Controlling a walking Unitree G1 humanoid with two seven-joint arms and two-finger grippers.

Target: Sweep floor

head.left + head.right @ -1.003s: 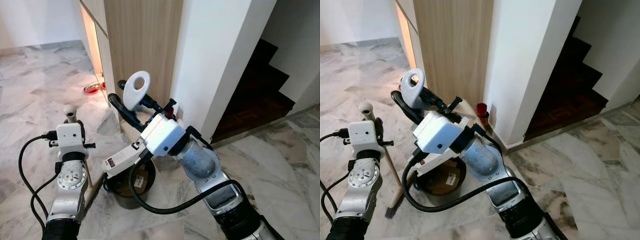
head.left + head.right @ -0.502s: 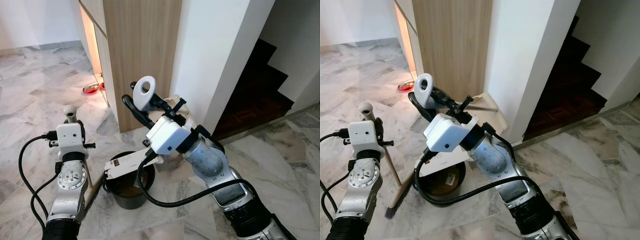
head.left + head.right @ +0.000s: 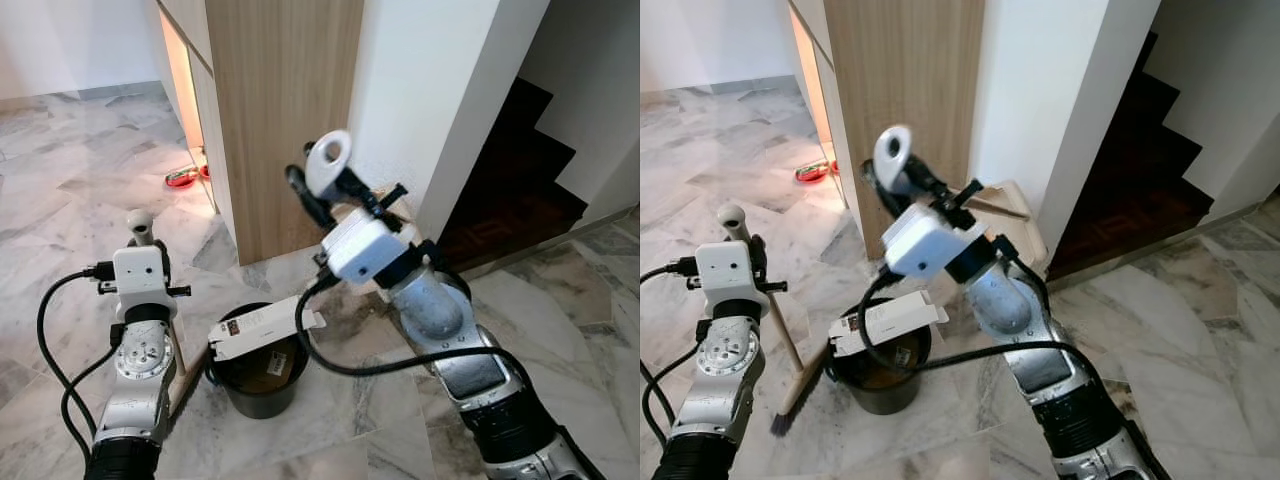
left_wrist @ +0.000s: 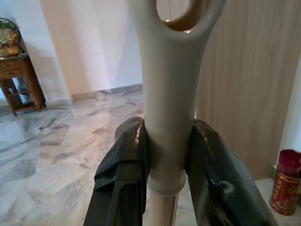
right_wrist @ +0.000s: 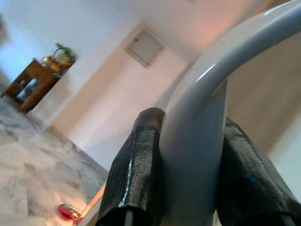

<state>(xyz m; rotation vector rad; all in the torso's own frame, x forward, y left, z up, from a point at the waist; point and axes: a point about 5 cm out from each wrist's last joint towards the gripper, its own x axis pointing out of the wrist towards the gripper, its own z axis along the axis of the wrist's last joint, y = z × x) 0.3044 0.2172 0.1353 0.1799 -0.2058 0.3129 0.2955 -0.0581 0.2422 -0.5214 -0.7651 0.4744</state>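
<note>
The robot stands on a marble floor [image 3: 60, 190] at the corner of a wooden cabinet [image 3: 280, 90] and a white wall [image 3: 440, 90], with dark stairs [image 3: 520, 190] to its right.

The right gripper [image 5: 190, 188] is raised in front of the cabinet, and its fingers [image 5: 134, 174] are clamped on either side of a pale grey looped handle [image 3: 328, 162]. From the head views the dustpan [image 3: 1012, 215] that this handle belongs to is partly visible behind the arm, cream-coloured, near the foot of the wall. The right wrist view shows the grip up close, plus a wooden side table [image 5: 28, 84] and a small red thing [image 5: 68, 212] on the floor that it cannot resolve further.

The left gripper [image 4: 167, 162] holds the broom handle [image 4: 169, 94] just below its loop, fingers [image 4: 124, 160] pressed tight to both sides. In the head views the broom [image 3: 790, 345] stands nearly upright beside the left arm, its bristles on the floor just beside a black bucket [image 3: 260, 375]. A white cardboard box lies across the bucket's rim. The left wrist view adds a red canister [image 4: 284, 188] by the cabinet.
</note>
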